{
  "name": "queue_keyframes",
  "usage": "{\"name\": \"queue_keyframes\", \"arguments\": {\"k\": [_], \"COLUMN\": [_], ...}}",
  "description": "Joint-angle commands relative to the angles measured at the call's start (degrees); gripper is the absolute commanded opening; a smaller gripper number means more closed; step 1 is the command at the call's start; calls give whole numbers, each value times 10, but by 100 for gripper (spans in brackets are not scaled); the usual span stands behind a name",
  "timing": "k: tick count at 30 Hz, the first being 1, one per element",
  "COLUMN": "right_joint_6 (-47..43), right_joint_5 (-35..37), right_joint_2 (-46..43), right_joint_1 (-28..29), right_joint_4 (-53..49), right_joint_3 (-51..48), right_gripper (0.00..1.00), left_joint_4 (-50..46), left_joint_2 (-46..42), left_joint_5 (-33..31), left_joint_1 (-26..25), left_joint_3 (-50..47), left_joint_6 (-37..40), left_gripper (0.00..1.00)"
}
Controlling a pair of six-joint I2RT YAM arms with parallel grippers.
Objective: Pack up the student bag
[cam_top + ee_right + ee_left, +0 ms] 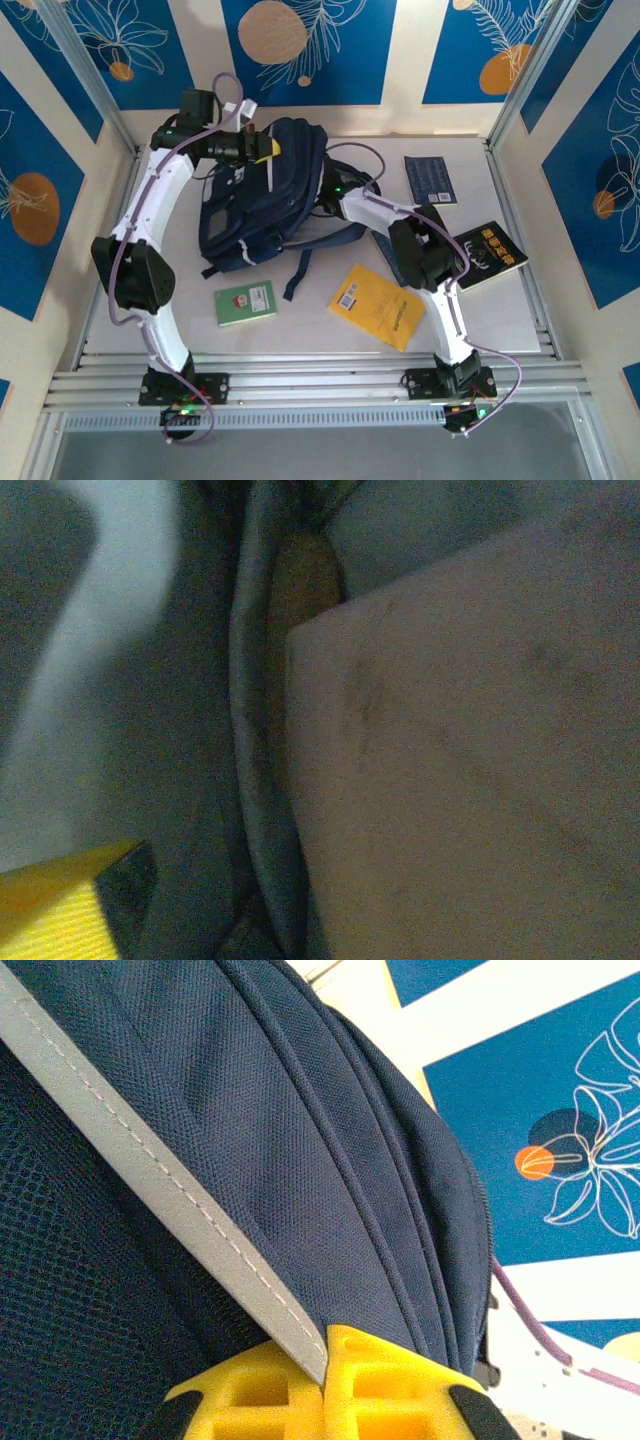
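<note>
Left pincer (pixel 325 1380) clenches bag (pixel 265 195) at 11 o'clock, keeping it open; right pincer (pixel 328 186) reaches inside, state unclear.

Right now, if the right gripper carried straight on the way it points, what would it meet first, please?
Probably the student bag: the right gripper points into its dark inside, a fabric fold dead ahead, a pale flat panel beside. Depth is unclear.

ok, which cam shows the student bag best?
Top external: the whole student bag is in frame, outline and straps clear. Left wrist gives a close-up of its navy fabric and grey stripe, pinched by the left gripper. Right wrist is dim and blurred, so I can't tell which part it sees.
</note>
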Motion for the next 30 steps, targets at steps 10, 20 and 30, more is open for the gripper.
{"name": "queue_keyframes", "arguments": {"k": [10,20,30], "right_joint_6": [-135,-191,-198], "right_joint_5": [154,150,204], "right_joint_2": [-130,-232,-376], "right_joint_1": [-4,-32,-19], "right_joint_4": [-151,-168,-230], "right_joint_3": [-42,-103,-221], "right_gripper": [100,99,100], "left_joint_4": [68,43,35], "left_joint_2": [-55,-59,50], "left_joint_5": [27,-87,-198], "left_joint_1": [40,70,54], "left_joint_3": [-16,-36,79], "left_joint_6": [7,5,23], "left_gripper": [0,0,6]}}
